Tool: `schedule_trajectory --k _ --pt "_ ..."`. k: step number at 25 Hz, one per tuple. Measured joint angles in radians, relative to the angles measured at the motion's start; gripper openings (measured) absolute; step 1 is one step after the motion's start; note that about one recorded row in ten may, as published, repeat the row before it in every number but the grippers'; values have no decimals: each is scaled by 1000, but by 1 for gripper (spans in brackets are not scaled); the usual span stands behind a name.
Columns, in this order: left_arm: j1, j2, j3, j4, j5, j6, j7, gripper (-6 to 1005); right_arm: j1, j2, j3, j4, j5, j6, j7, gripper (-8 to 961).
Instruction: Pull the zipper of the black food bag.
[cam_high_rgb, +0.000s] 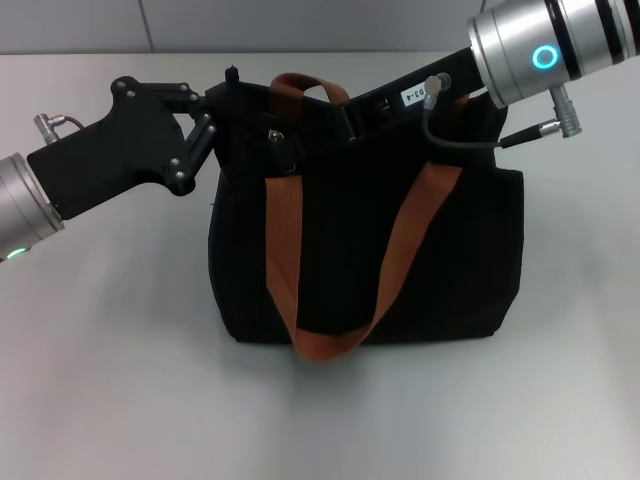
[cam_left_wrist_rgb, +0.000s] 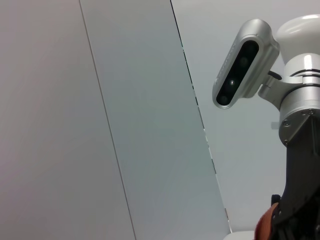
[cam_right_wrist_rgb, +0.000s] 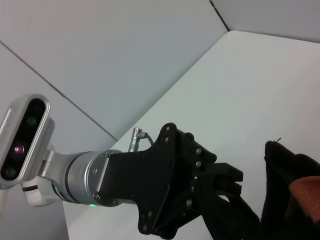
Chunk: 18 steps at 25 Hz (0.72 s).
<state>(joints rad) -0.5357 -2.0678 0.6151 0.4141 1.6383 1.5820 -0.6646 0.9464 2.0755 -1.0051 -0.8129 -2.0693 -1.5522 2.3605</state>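
The black food bag (cam_high_rgb: 440, 270) stands upright mid-table, with one brown-orange strap (cam_high_rgb: 285, 250) hanging down its front. My left gripper (cam_high_rgb: 222, 102) is at the bag's top left corner, shut on the black fabric there; the right wrist view shows the same gripper (cam_right_wrist_rgb: 226, 186) pinching the bag (cam_right_wrist_rgb: 285, 200). My right gripper (cam_high_rgb: 352, 112) reaches in from the upper right and lies along the bag's top edge, dark against dark fabric. A small silver glint (cam_high_rgb: 275, 134) by the strap near the top edge looks like the zipper pull.
The white table (cam_high_rgb: 110, 380) spreads around the bag on all sides. A grey cable (cam_high_rgb: 450, 140) loops from the right wrist over the bag's top right. The left wrist view shows wall panels, the right arm's wrist, its camera (cam_left_wrist_rgb: 239, 70) and black gripper, and a bit of strap (cam_left_wrist_rgb: 264, 227).
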Motion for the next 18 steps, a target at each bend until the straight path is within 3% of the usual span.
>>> schedule_trajectory --k 6,11,18 --pt "-1 0 0 0 0 5 1 28 5 0 -7 4 0 5 3 176" --pt "-1 0 0 0 0 6 2 29 6 0 -7 5 1 10 6 81" --pt "-1 0 0 0 0 6 2 29 7 0 -7 10 1 20 8 81"
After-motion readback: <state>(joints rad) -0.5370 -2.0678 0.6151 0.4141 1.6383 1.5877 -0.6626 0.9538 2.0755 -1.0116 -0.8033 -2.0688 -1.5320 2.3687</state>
